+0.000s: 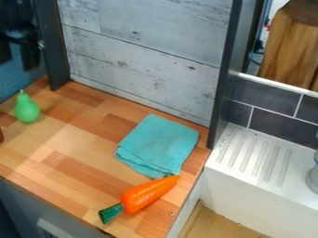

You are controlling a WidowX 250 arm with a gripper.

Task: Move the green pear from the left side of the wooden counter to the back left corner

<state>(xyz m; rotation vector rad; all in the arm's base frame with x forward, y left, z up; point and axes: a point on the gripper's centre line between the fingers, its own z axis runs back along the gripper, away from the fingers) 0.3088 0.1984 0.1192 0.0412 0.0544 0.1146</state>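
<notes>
A folded teal cloth (158, 145) lies flat on the right part of the wooden counter (74, 139). Just in front of it is an orange toy carrot (148, 193), lying at a slant with its dark green top toward the counter's front edge and its tip at the cloth's near corner. At the counter's left side, a green toy pear (27, 109) stands upright with its stem up. The gripper is partly in view at the upper left edge.
A grey plank wall (149, 60) rises behind the counter, with dark posts at both ends. To the right, lower than the wall's dark tiles (273, 121), is a white ridged drainboard (261, 158) with a grey object (313, 179) at its right edge.
</notes>
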